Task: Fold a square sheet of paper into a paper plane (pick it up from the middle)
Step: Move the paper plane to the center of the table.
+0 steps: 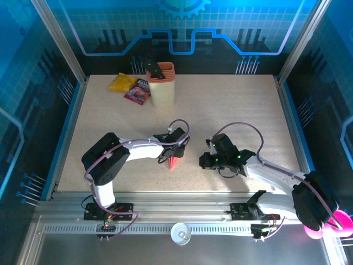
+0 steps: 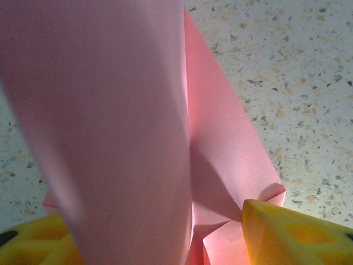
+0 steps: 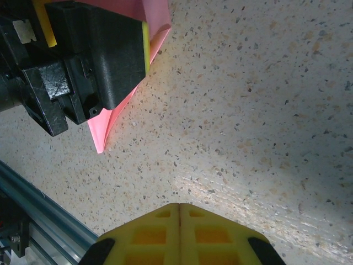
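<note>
top external: high at the near edge, down over the whole table;
left wrist: tight on the paper plane;
right wrist: low, close; shares that plane

The paper plane lies on the tabletop near its front edge, about midway across. The left end effector stands right over it, its fingers on either side of the raised fold. The right end effector sits to the plane's right, apart from it. At the far left, a crinkly packet lies left of a snack packet, with a holder just beside that on its right. A tool stands in the holder.
</note>
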Controlling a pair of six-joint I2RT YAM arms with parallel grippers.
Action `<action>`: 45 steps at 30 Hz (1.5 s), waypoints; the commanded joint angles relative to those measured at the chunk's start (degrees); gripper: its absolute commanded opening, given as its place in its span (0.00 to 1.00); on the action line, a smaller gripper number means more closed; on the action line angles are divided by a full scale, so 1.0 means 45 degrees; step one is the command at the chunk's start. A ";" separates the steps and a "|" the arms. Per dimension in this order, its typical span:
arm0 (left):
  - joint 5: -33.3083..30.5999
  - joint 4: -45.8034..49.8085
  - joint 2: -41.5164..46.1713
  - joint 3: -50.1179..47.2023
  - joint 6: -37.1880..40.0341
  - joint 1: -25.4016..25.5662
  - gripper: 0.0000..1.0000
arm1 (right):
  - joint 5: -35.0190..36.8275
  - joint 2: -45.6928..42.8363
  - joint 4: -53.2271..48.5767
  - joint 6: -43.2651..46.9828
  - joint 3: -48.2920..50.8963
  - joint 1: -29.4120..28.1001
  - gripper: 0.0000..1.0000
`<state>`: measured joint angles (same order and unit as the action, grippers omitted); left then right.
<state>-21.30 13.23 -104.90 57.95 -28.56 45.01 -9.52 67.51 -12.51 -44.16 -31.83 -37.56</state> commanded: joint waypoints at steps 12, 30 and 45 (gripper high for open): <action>0.0422 0.0633 0.0427 0.0139 -0.0665 0.0014 0.68 | -0.0053 0.0060 -0.0230 0.0136 -0.0213 -0.0135 0.00; 0.0519 0.1550 0.0618 0.1356 -0.0688 0.0013 0.72 | -0.0360 0.0166 -0.0202 0.0321 -0.0328 -0.0132 0.00; 0.0383 0.1739 0.1001 0.1811 -0.0233 -0.0011 0.73 | -0.0416 0.0324 -0.0098 0.0334 -0.0365 -0.0130 0.00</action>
<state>-19.68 18.94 -102.67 63.86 -31.18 45.01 -10.94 68.64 -12.45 -43.48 -31.92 -37.56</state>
